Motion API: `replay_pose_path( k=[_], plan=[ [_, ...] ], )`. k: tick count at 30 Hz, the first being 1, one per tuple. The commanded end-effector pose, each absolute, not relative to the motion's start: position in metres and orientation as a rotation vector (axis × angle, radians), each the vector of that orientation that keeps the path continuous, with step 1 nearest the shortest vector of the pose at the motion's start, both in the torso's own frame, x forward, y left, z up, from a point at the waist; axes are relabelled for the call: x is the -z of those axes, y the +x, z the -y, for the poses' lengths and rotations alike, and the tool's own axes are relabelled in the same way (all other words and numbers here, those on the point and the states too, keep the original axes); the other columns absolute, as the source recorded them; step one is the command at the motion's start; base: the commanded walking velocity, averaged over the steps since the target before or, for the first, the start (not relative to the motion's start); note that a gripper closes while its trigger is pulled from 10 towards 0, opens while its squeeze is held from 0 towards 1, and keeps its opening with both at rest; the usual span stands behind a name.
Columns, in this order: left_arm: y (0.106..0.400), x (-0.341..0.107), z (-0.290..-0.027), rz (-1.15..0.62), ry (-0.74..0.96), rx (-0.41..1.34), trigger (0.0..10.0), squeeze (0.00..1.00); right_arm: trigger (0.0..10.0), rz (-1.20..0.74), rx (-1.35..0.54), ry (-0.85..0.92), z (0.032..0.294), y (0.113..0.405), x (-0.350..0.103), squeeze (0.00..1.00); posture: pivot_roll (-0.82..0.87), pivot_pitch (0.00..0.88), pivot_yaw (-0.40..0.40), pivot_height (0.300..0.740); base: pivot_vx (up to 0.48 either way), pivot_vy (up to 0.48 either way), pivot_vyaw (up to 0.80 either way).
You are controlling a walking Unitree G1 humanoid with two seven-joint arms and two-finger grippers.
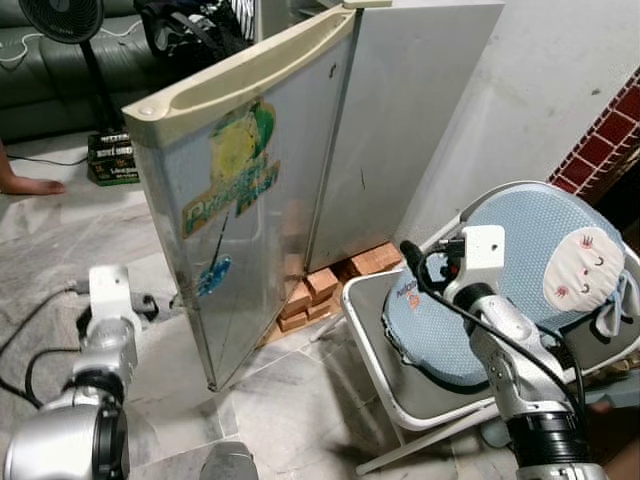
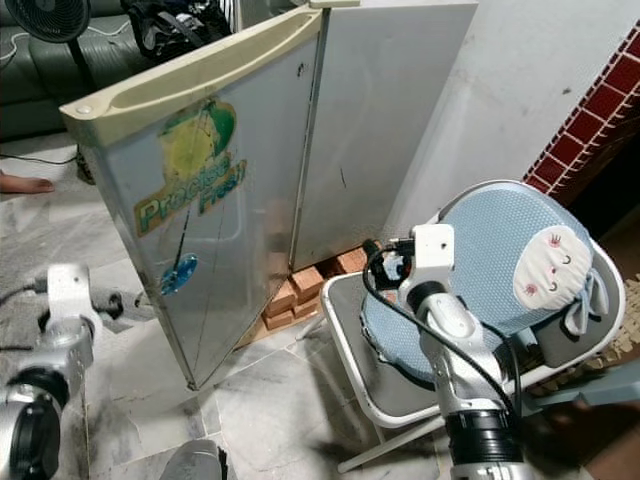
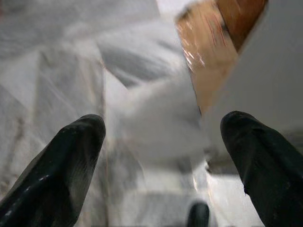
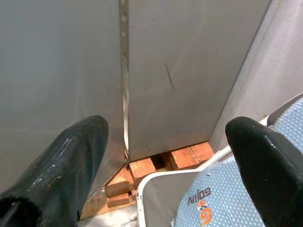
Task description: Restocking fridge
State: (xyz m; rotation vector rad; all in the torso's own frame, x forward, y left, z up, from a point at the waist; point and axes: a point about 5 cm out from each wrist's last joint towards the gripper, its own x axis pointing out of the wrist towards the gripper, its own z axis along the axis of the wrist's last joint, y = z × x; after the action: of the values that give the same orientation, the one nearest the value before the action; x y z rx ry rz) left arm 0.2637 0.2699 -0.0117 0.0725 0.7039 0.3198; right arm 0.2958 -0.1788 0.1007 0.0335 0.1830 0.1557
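Observation:
A small silver fridge [image 1: 420, 120] stands on red bricks [image 1: 320, 285]. Its door [image 1: 240, 230], with a yellow-green sticker, hangs open, and I see its outer face and not the inside of the fridge. My left gripper [image 3: 163, 123] is open and empty, low over the marble floor near the door's lower corner; the left arm [image 1: 100, 345] is at the bottom left. My right gripper [image 4: 168, 125] is open and empty above the chair, pointing at the fridge's side wall and hinge edge. Its wrist [image 1: 480, 250] is raised at the right.
A white folding chair [image 1: 375, 350] with a blue dotted cushion [image 1: 520, 260] stands close on the right of the fridge. A fan [image 1: 65, 20], a dark sofa and a small box [image 1: 112, 158] are at the far left, beside a person's foot [image 1: 25, 185]. Cables lie on the floor.

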Motion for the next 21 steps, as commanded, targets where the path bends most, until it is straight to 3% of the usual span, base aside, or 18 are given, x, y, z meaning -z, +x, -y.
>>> replay_pose_path(
  k=[1,9,13,17,21],
  plan=[
    [0.267,0.012,-0.262,-0.706,0.075,-0.241,10.0,0.00,10.0,-0.174,-0.143,0.032,0.183,0.298,-0.103,0.00,0.09,0.000,-0.095,0.740,0.000,0.000,0.00],
    [0.260,0.023,-0.244,-0.784,0.002,-0.019,10.0,0.00,10.0,-0.162,-0.144,0.035,0.181,0.303,-0.106,0.00,0.09,0.000,-0.098,0.740,0.000,0.000,0.00],
    [0.267,0.017,-0.243,-0.800,0.102,0.063,10.0,0.00,10.0,-0.152,-0.159,0.035,0.177,0.303,-0.107,0.00,0.08,0.000,-0.097,0.740,0.000,0.000,0.00],
    [0.276,0.009,-0.246,-0.778,0.170,0.070,10.0,0.00,10.0,-0.150,-0.162,0.032,0.176,0.304,-0.107,0.00,0.07,0.000,-0.095,0.740,0.000,0.000,0.00],
    [0.291,-0.009,-0.258,-0.694,0.290,-0.044,10.0,0.00,10.0,-0.147,-0.153,0.031,0.177,0.304,-0.106,0.00,0.07,0.000,-0.088,0.740,0.000,0.000,0.00]
  ],
)
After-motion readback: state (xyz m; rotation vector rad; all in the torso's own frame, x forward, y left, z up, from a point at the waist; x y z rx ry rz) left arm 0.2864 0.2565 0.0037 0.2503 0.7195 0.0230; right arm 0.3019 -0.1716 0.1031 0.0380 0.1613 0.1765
